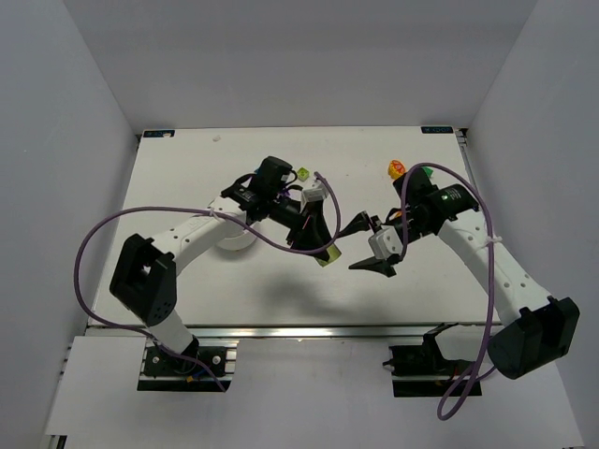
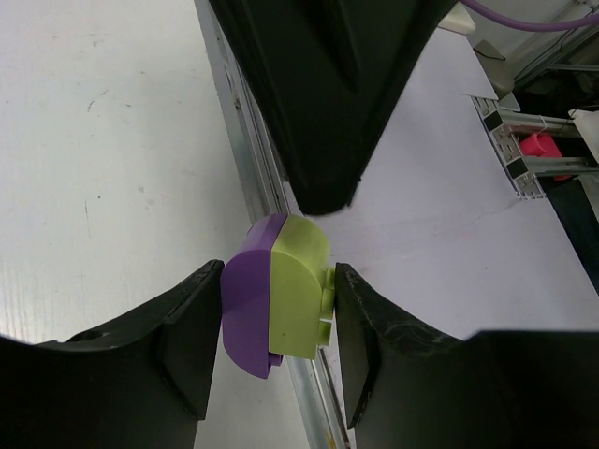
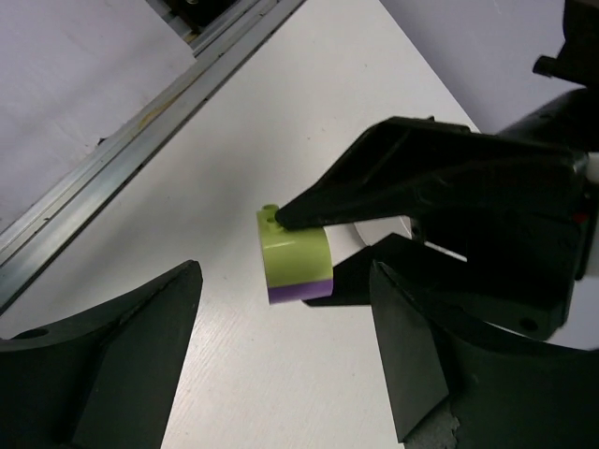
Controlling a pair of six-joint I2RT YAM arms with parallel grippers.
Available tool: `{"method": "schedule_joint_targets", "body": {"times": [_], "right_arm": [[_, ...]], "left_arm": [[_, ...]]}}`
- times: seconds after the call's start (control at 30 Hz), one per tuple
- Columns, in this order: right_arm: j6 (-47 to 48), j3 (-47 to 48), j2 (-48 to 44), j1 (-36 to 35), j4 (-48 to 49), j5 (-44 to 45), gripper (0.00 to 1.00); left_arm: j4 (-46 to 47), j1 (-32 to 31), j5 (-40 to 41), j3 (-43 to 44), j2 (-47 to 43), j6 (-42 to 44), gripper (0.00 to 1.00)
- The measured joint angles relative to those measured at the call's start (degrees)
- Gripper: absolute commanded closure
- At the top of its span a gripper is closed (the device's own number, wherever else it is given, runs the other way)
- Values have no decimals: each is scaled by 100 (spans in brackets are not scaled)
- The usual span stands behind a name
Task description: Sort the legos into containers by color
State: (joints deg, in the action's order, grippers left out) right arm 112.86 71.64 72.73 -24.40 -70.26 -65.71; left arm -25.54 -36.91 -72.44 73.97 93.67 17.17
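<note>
My left gripper (image 1: 327,253) is shut on a lime-yellow lego stuck to a purple lego (image 2: 298,292) and holds the pair above the table's middle. The pair also shows in the right wrist view (image 3: 295,253), pinched between the left fingers (image 3: 393,154). My right gripper (image 1: 361,248) is open and empty, facing the pair from the right, its jaws spread wide on either side and not touching it. One right finger (image 2: 309,94) looms just above the pair. The white bowl (image 1: 236,241) is mostly hidden under the left arm.
Loose legos lie at the back: a lime one (image 1: 302,174), an orange one (image 1: 395,169) and a green one (image 1: 423,174). Purple cables loop over both arms. The table's metal front rail (image 3: 112,159) runs close below the grippers.
</note>
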Motion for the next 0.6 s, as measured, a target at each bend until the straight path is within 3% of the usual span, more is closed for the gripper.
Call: {"method": "schedule_joint_targets", "body": {"times": [0.4, 0.6], "right_arm": [[-214, -203, 0, -343, 691, 293, 25], [-505, -363, 0, -442, 1023, 535, 34]], "left_arm": [[-173, -208, 48, 337, 181, 37, 85], [-190, -256, 72, 345, 181, 35, 84]]}}
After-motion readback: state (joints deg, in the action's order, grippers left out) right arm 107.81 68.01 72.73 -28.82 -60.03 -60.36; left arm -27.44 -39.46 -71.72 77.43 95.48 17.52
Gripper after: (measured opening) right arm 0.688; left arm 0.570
